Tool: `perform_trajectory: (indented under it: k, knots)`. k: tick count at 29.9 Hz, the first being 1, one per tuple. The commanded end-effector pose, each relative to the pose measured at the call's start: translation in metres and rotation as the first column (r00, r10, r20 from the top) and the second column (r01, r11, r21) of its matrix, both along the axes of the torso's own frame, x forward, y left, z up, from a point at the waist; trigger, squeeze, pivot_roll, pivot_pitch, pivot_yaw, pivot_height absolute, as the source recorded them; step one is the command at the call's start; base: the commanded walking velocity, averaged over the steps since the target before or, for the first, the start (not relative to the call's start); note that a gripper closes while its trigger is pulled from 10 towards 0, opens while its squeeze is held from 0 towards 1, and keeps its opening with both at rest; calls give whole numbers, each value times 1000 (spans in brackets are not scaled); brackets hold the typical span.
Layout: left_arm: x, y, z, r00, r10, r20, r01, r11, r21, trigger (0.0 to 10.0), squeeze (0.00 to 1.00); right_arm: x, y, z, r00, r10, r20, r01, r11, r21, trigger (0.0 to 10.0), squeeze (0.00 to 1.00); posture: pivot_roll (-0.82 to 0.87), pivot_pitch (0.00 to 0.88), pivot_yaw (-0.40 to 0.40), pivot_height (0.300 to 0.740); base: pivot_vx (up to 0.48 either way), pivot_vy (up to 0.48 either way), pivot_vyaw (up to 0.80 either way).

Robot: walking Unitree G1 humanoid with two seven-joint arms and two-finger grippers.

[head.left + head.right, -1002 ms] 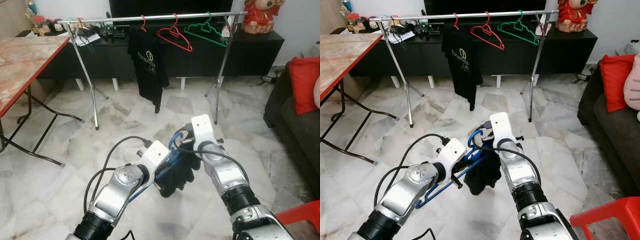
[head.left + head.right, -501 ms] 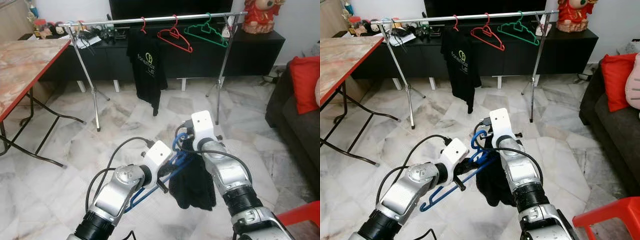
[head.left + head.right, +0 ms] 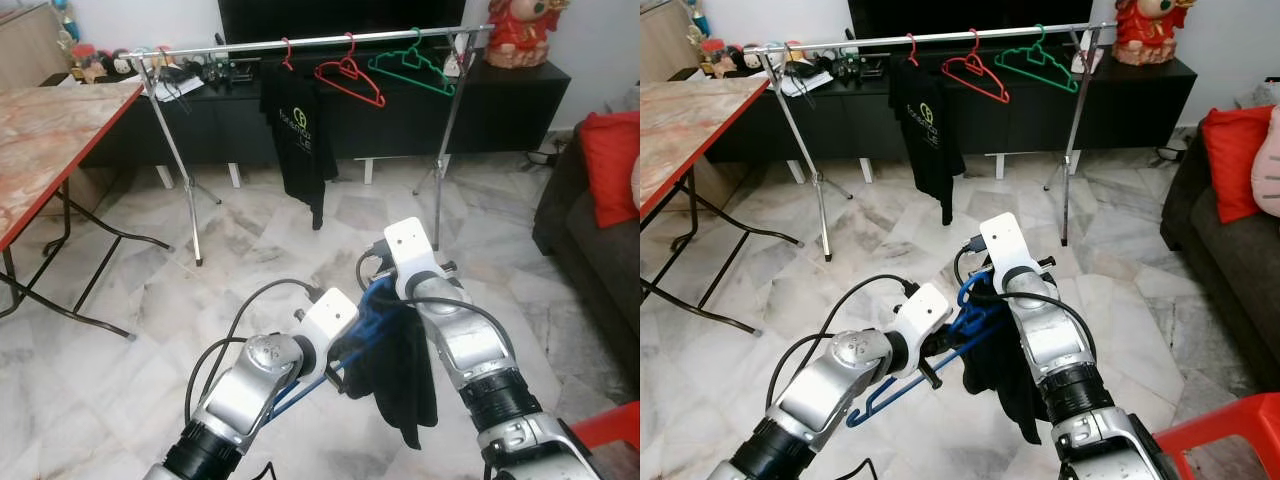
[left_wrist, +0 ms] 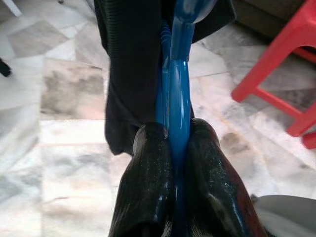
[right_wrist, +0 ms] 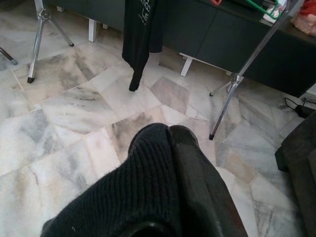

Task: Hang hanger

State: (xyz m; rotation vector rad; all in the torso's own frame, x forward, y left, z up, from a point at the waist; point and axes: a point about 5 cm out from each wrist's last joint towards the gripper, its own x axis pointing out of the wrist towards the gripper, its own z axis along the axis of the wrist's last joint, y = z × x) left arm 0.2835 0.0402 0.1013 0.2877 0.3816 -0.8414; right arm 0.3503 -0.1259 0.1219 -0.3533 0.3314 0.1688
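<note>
Grey-white marble tile floor; silver clothes rail stands far. Left end effector clamps blue plastic hanger near centre. Right end effector pinches black knitted garment draped on it.

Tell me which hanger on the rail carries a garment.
The leftmost red hanger, with the black T-shirt hanging from it; the other red hanger and the green hanger on the rail are bare.
</note>
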Motion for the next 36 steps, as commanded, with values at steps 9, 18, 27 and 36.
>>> perform_trajectory:
  k: [9, 18, 27, 36]
  knots:
    - [13, 15, 8, 993, 103, 64, -102, 995, -12, 10000, 0, -6, 10, 5, 1000, 29, 8, -29, 999, 31, 10000, 0, -32, 0, 65, 740, 0, 0, 0]
    - [23, 15, 23, 962, 216, 169, -200, 974, -106, 10000, 0, -14, 1, -1, 992, -128, -5, 128, 985, 115, 10000, 0, -35, 0, 65, 740, 0, 0, 0]
    - [23, 14, 23, 954, 224, 199, -204, 972, -115, 10000, 0, -13, -5, 2, 961, -275, -42, 274, 913, 302, 10000, 0, -31, 0, 65, 740, 0, 0, 0]
    - [21, 11, 23, 956, 207, 210, -192, 977, -92, 10000, 0, -16, -6, -3, 882, -458, -110, 459, 783, 419, 10000, 0, -33, 0, 66, 740, 0, 0, 0]
